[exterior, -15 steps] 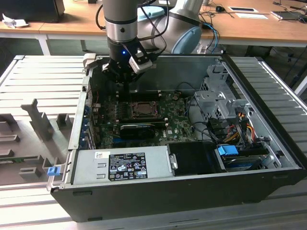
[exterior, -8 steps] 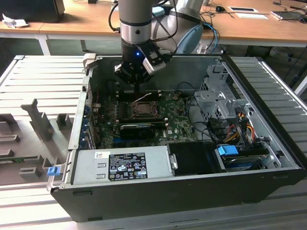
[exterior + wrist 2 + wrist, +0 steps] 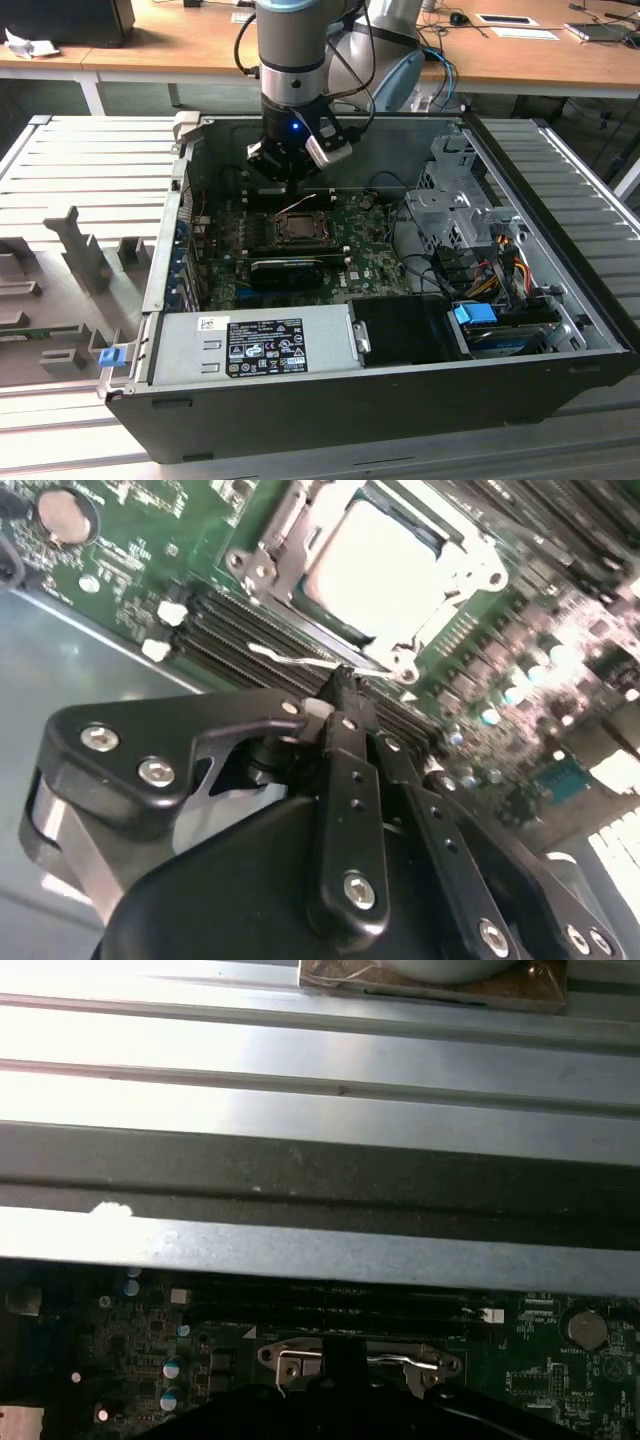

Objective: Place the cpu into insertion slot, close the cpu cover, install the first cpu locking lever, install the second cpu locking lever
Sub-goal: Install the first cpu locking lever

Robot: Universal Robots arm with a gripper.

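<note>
We find the cpu (image 3: 375, 565) already seated in the slot (image 3: 290, 630), its pale top showing through the window of the cover (image 3: 262, 565), which lies flat over it. The gripper (image 3: 340, 695) stands just beside the socket's edge, low over the green board (image 3: 120, 560), its fingers drawn together on or at a thin wire lever (image 3: 290, 660) that runs along that edge. We cannot tell whether the lever is truly pinched. In the exterior view, the gripper (image 3: 290, 190) hangs just behind the slot (image 3: 300, 228), inside the open case (image 3: 400, 400).
</note>
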